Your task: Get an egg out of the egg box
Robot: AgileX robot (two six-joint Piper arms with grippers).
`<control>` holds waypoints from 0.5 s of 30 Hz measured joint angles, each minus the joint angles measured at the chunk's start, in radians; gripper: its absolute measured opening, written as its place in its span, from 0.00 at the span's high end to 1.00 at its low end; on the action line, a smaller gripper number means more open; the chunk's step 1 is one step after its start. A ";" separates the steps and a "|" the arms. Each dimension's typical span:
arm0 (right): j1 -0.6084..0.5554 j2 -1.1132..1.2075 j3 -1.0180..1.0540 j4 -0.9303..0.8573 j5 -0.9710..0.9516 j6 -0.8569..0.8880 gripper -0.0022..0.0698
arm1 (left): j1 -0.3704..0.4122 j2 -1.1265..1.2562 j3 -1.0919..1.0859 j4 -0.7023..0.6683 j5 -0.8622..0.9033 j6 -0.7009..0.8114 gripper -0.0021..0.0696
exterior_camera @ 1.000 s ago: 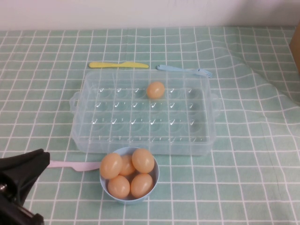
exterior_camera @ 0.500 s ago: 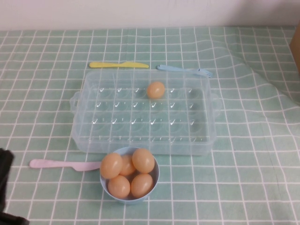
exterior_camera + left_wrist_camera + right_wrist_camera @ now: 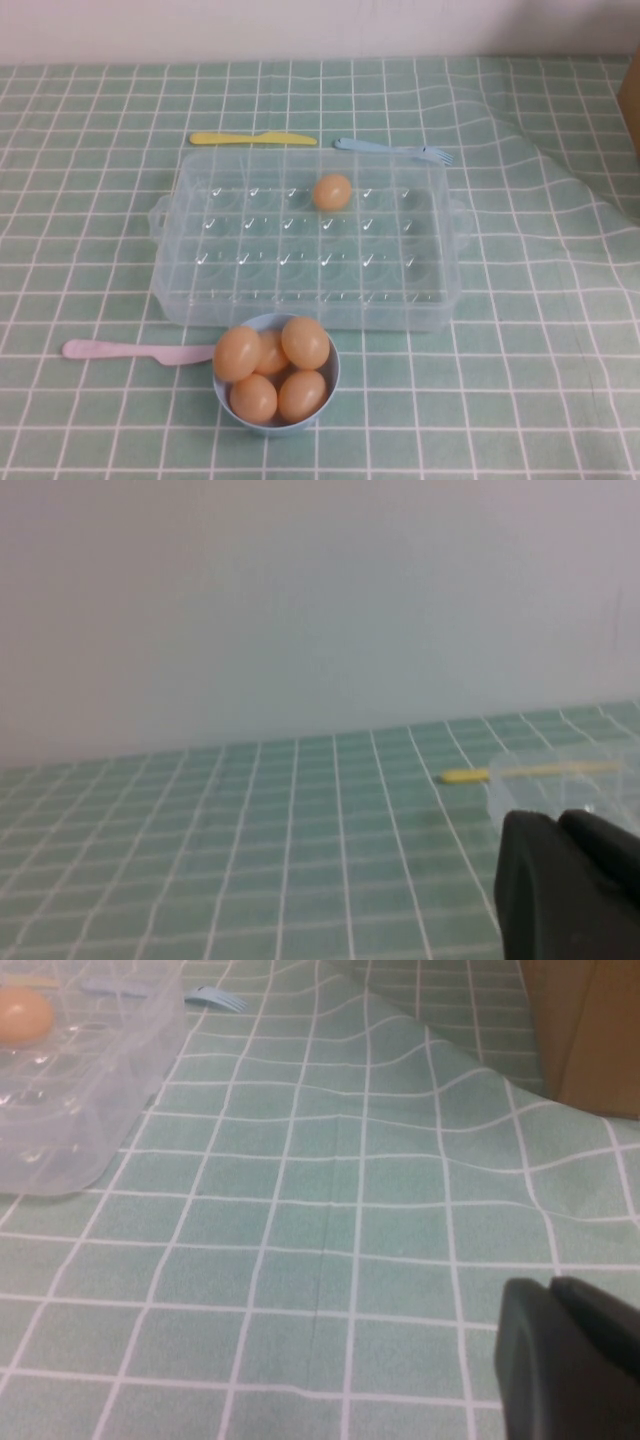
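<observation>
The clear plastic egg box lies in the middle of the table. One orange-tan egg rests in a cup near its far side; this egg also shows in the right wrist view, inside the egg box. Neither arm appears in the high view. In the left wrist view my left gripper is shut and empty, held in front of a corner of the egg box. My right gripper is shut and empty above the cloth, to the right of the box.
A light-blue bowl with several eggs stands in front of the box. A pink knife lies to the bowl's left. Behind the box lie a yellow knife and a blue fork. A brown object stands at the far right.
The left arm, seen at the lower left corner of the high view a second ago, has drawn back out of that view. The eggs, box and bowl have not moved.
</observation>
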 joint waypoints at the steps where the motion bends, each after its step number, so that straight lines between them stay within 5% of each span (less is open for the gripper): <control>1: 0.000 0.000 0.000 0.000 0.000 0.000 0.99 | 0.000 -0.027 0.000 0.002 0.072 0.000 0.98; 15: 0.000 -0.001 0.000 0.000 0.000 0.000 0.99 | 0.000 -0.053 0.000 0.030 0.470 0.000 0.98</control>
